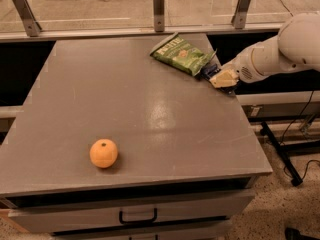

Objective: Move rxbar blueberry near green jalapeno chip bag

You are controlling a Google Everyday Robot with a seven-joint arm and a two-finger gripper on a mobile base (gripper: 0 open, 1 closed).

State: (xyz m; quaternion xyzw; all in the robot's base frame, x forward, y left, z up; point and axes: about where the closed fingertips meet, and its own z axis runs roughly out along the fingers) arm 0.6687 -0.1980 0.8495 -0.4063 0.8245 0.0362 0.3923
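The green jalapeno chip bag [181, 54] lies flat at the back right of the grey table [135, 114]. The rxbar blueberry [209, 72], a small dark-blue bar, sits right against the bag's right corner, at the table's right edge. My gripper [218, 77] reaches in from the right on a white arm and is opening to let go of the bar, low over the table surface. Most of the bar is hidden by the gripper.
An orange [103, 153] rests at the front left of the table. A rail with metal posts [158, 4] runs behind the table. Drawers with a handle [138, 217] are below the front edge. Cables and a stand leg [282, 154] lie on the floor at the right.
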